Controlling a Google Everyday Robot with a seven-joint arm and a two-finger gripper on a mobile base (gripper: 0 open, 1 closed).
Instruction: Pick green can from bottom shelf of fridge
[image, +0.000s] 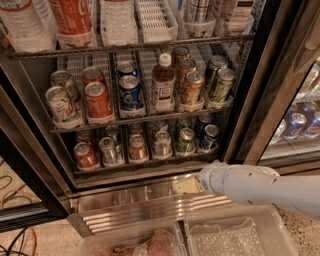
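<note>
Fridge (150, 204) open. On the bottom shelf (125, 167) we see the green can (185, 141) upright near the right end, untouched. The gripper (187, 185) is below it at the steel base's top edge; open or closed, we cannot tell. Reach, grasp and lift are all left.

Pincer (186, 185) below green can (185, 141)

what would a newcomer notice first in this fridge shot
The white robot arm stretching in from the lower right stands out most, with its gripper low in front of the ribbed steel base of the fridge, just below the bottom shelf. Next come the packed racks: a bottle among cans on the middle rack, and the green can second from the right in the bottom shelf's row.
</note>
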